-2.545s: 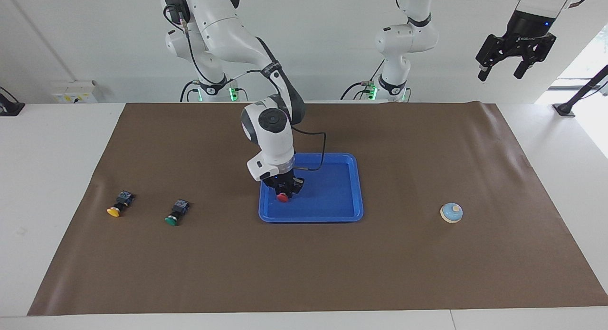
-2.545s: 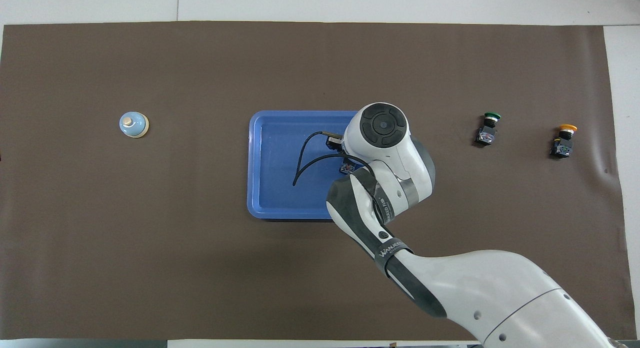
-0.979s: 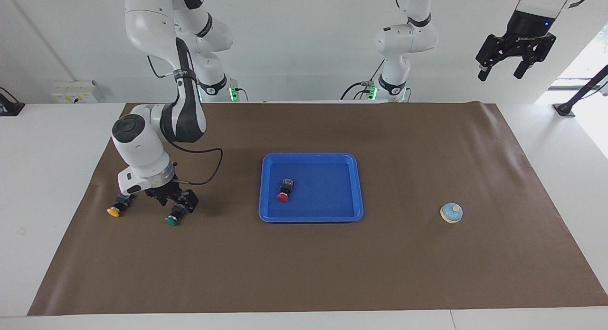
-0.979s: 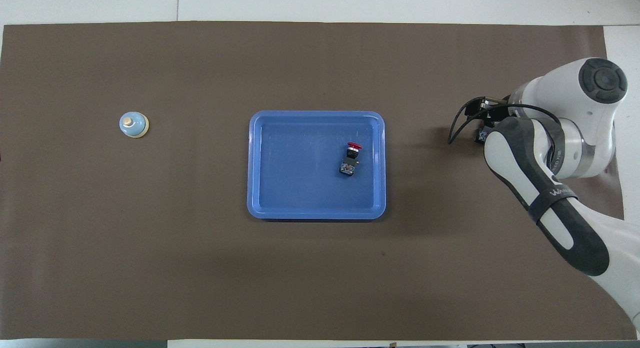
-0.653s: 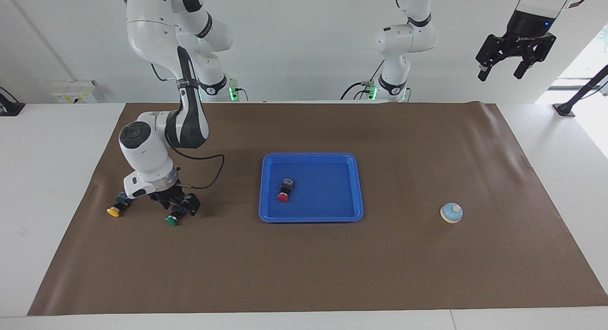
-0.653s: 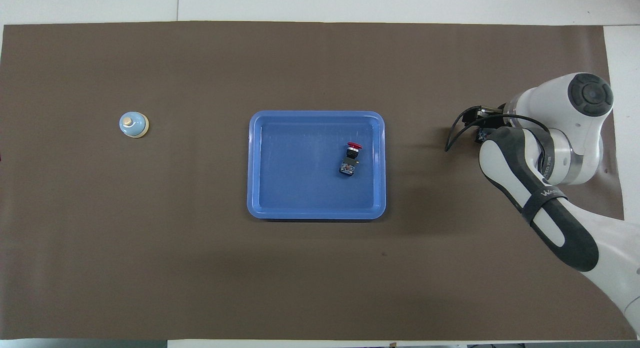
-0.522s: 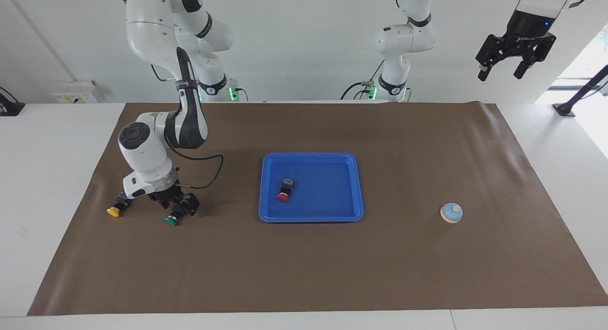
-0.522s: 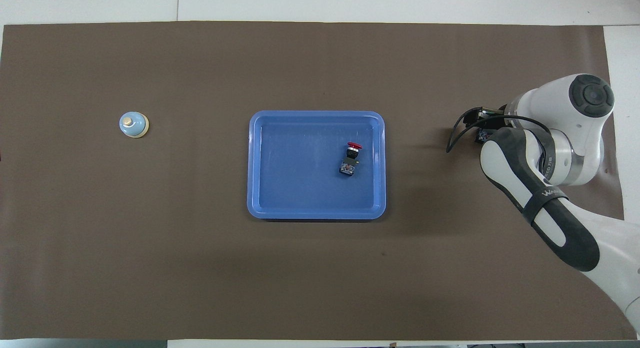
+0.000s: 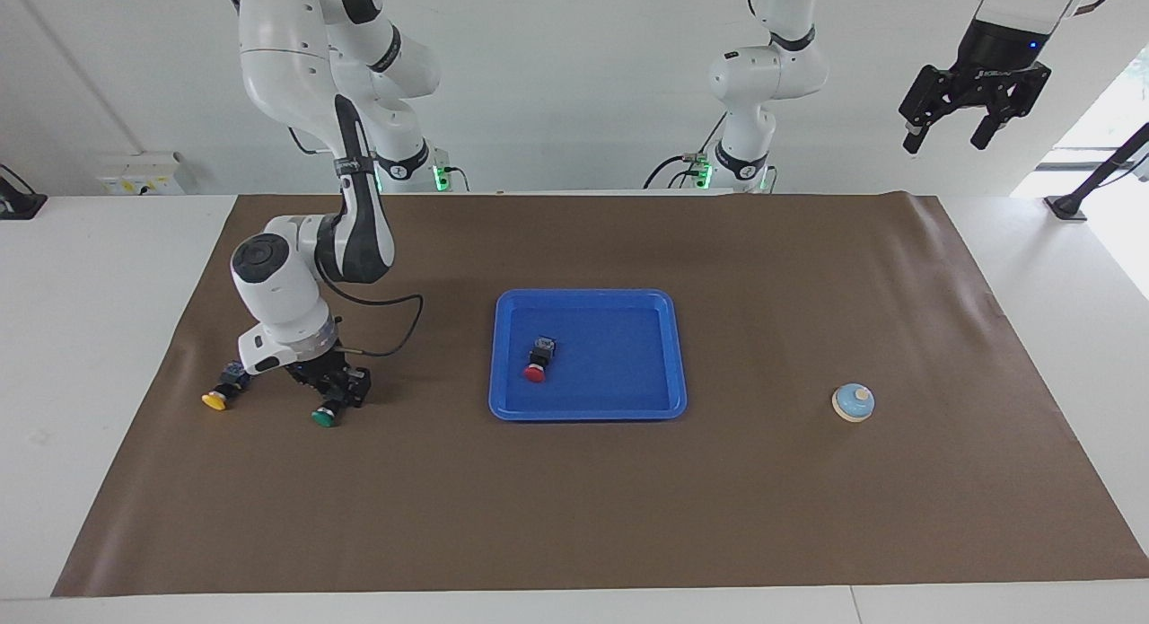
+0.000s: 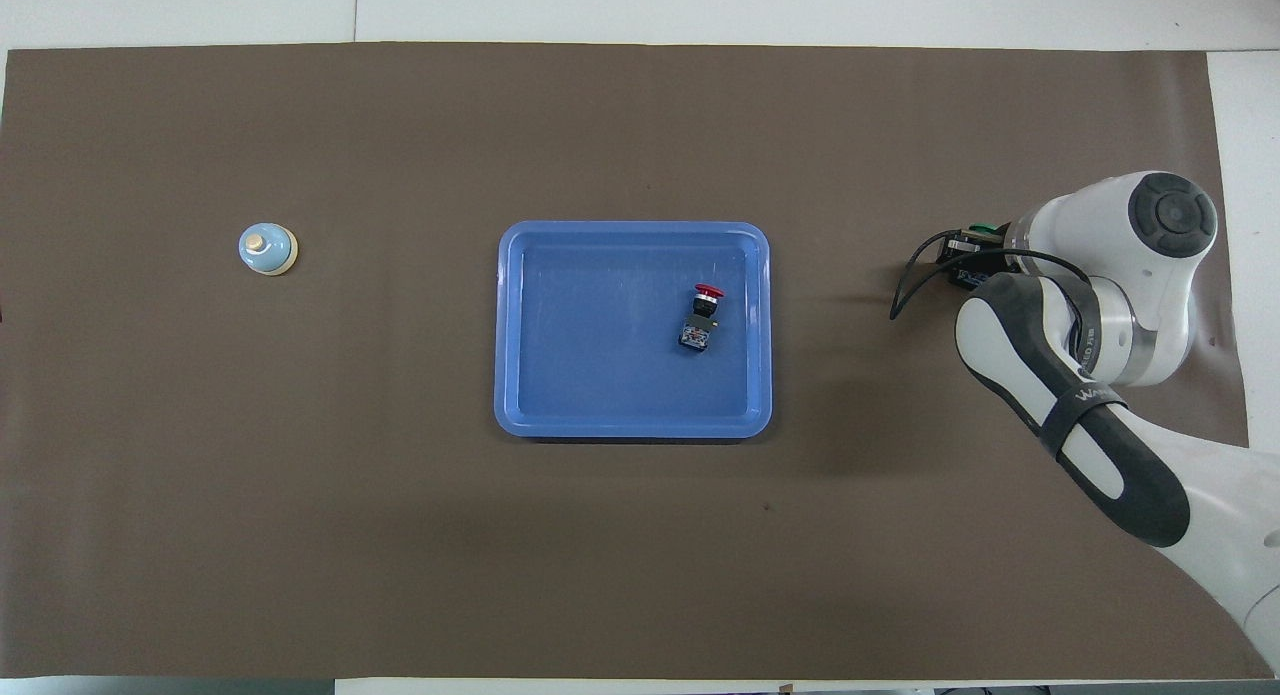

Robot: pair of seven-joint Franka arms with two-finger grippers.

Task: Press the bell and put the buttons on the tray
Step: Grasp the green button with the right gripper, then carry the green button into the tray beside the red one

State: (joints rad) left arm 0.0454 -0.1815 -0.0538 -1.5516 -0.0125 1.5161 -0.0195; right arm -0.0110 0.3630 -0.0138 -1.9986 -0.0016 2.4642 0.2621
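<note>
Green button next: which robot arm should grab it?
The right arm. Its hand is already down at the green button on the mat. The left hand waits high up, above the bell's end of the table.

Red button point(image 10: 703, 315) lies in tray point(image 10: 515, 325). Bell point(image 10: 267, 248) toward left arm's end. My right arm point(image 10: 1090, 375) covers green button point(image 10: 983, 229).

From overhead, the right arm point(image 10: 1080, 325) hides the yellow button point(image 9: 214, 400) entirely and most of the green button point(image 10: 982, 230), and whether the right end effector point(image 9: 330, 392) grips the green button is unclear.
</note>
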